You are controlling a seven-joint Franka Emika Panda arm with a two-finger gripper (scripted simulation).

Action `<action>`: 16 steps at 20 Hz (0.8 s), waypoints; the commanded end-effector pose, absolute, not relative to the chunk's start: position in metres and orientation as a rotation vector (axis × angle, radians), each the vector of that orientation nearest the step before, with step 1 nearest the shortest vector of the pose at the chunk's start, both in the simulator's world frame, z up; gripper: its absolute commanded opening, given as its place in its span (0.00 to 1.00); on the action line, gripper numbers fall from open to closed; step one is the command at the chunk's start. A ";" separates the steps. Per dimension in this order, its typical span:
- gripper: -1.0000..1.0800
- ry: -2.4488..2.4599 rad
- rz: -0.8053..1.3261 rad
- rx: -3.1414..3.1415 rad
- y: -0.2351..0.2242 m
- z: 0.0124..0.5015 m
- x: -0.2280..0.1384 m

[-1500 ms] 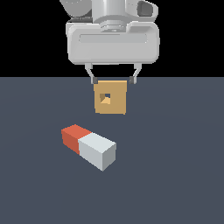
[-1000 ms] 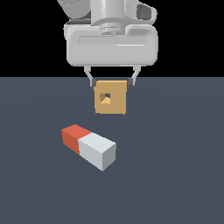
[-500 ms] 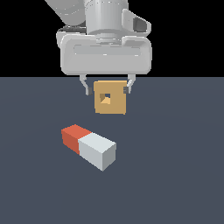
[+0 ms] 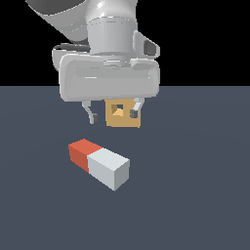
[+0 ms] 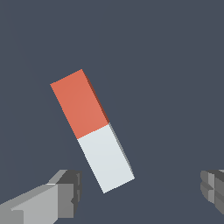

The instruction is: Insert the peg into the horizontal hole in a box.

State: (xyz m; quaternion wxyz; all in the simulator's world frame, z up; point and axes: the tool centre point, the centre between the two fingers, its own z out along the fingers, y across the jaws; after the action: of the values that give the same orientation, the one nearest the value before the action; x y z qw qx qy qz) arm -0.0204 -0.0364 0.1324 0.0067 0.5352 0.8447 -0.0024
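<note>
The peg (image 4: 99, 163) lies flat on the dark floor, its red-orange half toward the exterior view's left and its white half toward the front right. In the wrist view the peg (image 5: 92, 129) lies below the camera, white end between the fingers' line. The tan box (image 4: 122, 116) stands behind it, partly hidden by my hand; its dark square hole (image 4: 117, 108) shows just under the hand. My gripper (image 4: 113, 115) hangs open and empty above the floor, behind and above the peg. Its fingers (image 5: 65, 194) are spread wide.
The dark grey floor (image 4: 195, 195) stretches all around the peg and box. Nothing else stands on it in view.
My hand has come forward and down toward the peg and turned slightly, now covering the top of the box. The peg and box have not moved.
</note>
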 end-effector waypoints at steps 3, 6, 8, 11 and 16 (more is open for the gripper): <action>0.96 2.732 -0.005 1.530 -0.044 0.118 -0.025; 0.96 2.787 -0.003 1.431 -0.049 0.109 -0.027; 0.96 2.822 -0.002 1.365 -0.053 0.103 -0.028; 0.96 2.866 -0.001 1.275 -0.058 0.095 -0.030; 0.96 2.919 0.000 1.156 -0.064 0.084 -0.031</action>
State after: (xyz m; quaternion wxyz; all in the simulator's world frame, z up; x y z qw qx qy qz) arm -0.0307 -0.0627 0.0866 0.0013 0.3800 0.9250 -0.0001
